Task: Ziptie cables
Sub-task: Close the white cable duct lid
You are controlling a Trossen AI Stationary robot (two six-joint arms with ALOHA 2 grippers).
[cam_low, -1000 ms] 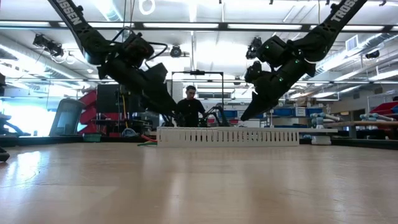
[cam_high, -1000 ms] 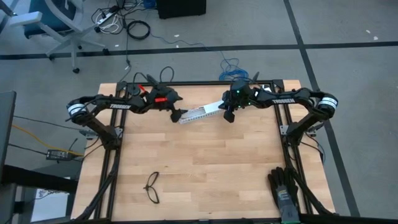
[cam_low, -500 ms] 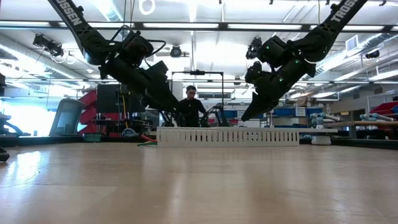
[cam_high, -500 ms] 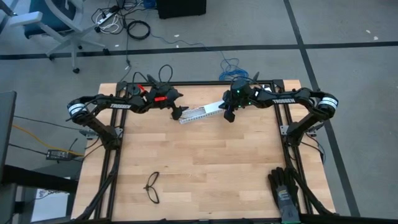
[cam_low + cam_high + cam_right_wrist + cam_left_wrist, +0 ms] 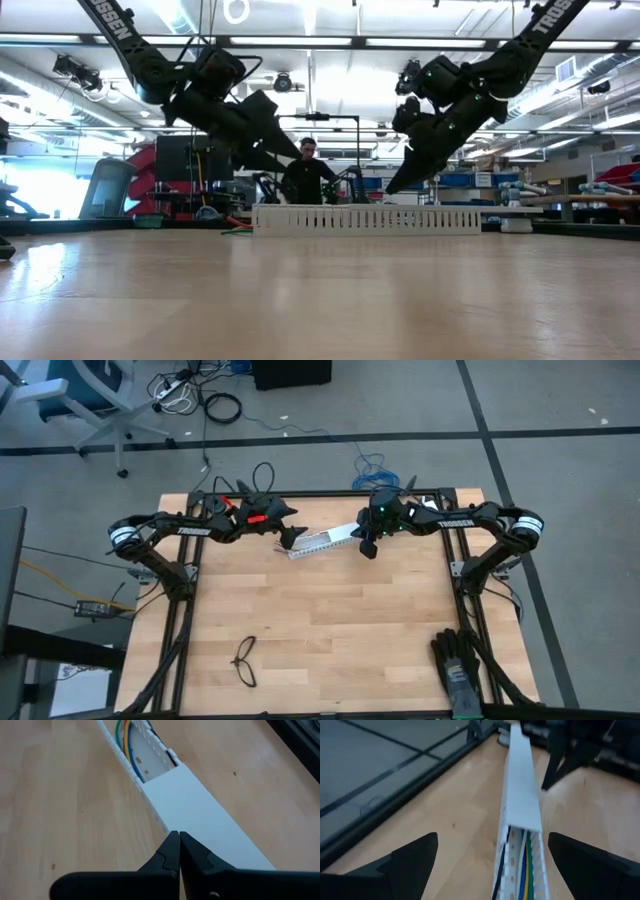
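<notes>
1. In the high view a white slotted duct (image 5: 325,541) lies aslant at the upper middle of the frame, on the far part of the wooden bench (image 5: 330,630). The left claw (image 5: 291,537) is at one end of it and the right claw (image 5: 367,546) at the other.
2. Only the wrist views look inside the duct: the cables (image 5: 522,865), in blue, yellow and green, run along its open part (image 5: 126,737), while a flat white lid (image 5: 195,817) covers the rest.
3. The left wrist view shows the left claw spread wide, its fingers (image 5: 407,857) at either side of the duct's open end.
4. The right wrist view shows the right claw (image 5: 179,851) pressed closed, tips over the lid, gripping nothing.
5. The low view alone shows both claws above the duct (image 5: 366,219), and a person (image 5: 307,175) behind the bench.
6. "TROSSEN" reads on the arms (image 5: 183,529).
7. Black glasses (image 5: 245,661) lie lower left and a black glove (image 5: 455,660) lower right in the high view.
</notes>
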